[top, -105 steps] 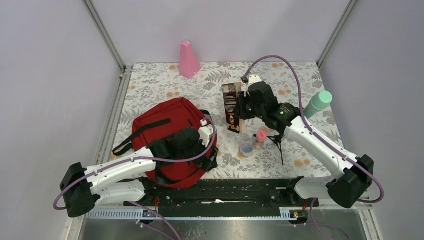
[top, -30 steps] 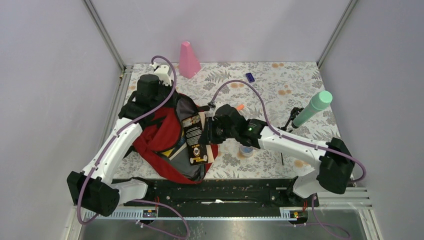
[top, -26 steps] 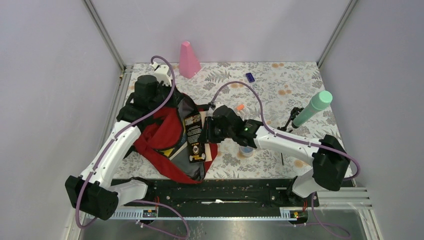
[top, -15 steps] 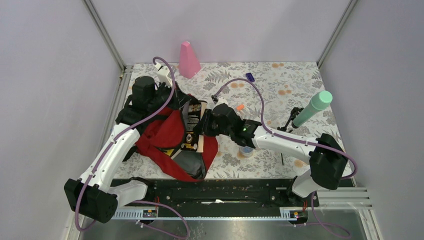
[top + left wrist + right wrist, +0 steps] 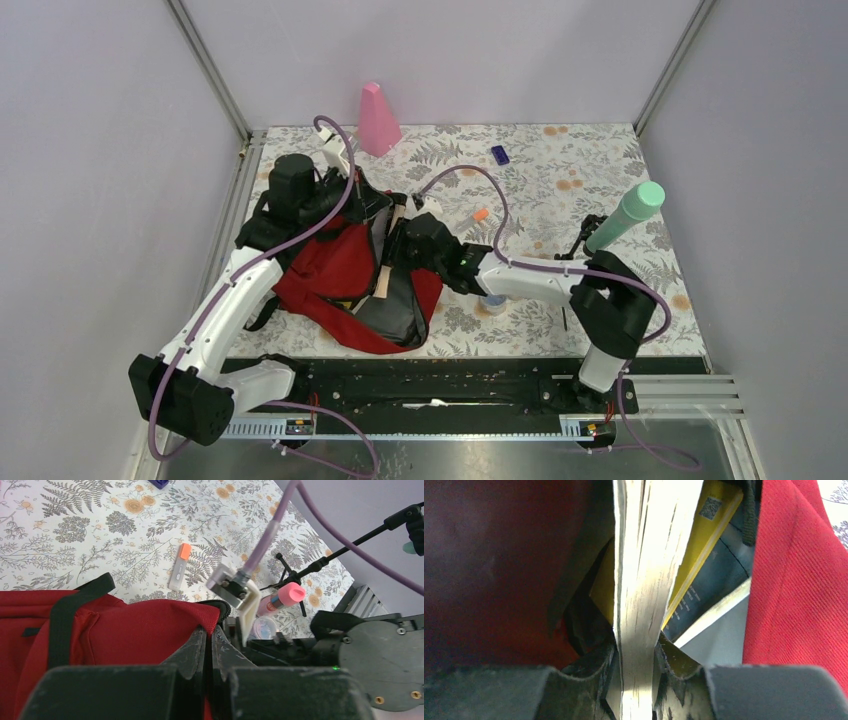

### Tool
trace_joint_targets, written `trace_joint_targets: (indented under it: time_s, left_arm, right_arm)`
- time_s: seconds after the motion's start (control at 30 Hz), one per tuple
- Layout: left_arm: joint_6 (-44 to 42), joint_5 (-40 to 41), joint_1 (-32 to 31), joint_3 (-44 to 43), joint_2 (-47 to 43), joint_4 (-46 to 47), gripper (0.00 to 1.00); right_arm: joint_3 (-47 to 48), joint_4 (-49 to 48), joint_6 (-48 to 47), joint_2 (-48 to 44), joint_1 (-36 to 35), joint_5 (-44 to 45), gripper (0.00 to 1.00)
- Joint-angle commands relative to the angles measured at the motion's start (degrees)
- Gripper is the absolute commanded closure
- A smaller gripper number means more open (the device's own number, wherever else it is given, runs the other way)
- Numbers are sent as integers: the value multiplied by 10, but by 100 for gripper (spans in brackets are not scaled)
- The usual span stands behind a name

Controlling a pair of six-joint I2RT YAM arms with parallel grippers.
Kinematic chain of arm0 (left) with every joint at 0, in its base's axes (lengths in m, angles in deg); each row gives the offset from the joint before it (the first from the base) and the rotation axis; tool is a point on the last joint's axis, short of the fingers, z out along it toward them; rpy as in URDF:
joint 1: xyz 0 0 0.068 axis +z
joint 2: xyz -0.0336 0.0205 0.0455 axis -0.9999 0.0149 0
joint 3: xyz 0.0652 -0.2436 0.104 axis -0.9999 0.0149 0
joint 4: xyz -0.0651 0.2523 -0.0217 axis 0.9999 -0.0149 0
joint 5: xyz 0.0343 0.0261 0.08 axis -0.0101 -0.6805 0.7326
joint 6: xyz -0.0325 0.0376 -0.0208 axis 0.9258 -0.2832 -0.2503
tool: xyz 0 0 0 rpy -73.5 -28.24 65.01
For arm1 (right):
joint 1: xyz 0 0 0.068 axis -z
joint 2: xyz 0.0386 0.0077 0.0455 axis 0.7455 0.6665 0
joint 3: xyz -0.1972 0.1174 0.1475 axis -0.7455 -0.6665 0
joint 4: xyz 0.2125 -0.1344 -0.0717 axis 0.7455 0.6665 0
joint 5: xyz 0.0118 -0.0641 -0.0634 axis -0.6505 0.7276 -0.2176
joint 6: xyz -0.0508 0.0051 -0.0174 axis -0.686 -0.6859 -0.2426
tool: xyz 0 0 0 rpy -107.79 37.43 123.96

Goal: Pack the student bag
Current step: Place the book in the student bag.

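Dark red fabric: the student bag [image 5: 325,275] lies left of centre in the top view, mouth open. The left gripper [image 5: 209,635], at its upper rim, is pinched tight on the red cloth. Just right, the right gripper [image 5: 636,652] clamps a book [image 5: 644,555] by its page edge inside the opening.

We see plain lilac walls [image 5: 450,50] on three sides. Our table [image 5: 560,160] wears a fern-and-flower print, framed by metal posts [image 5: 212,75].

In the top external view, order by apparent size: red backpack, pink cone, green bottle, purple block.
Largest: red backpack.
Next: pink cone and green bottle, about alike, so unranked.
Smallest: purple block.
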Motion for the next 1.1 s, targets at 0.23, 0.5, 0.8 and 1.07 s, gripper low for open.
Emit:
trace_joint_targets:
  time_s: [0.23, 0.5, 0.8, 1.07]
  left_arm:
    - [-5, -38, -19, -20, -17, 68, 100]
    - [-19, -10, -28, -17, -35, 63, 100]
    - [-53, 23, -28, -21, -36, 37, 100]
    - [-68, 50, -26, -25, -29, 22, 100]
  right_arm:
    - [64, -54, -75, 86, -38, 115, 98]
    - [110, -14, -118, 149, -51, 143, 85]
    - [59, -81, -202, 109, -56, 138, 22]
    - [31, -117, -238, 84, -61, 143, 18]
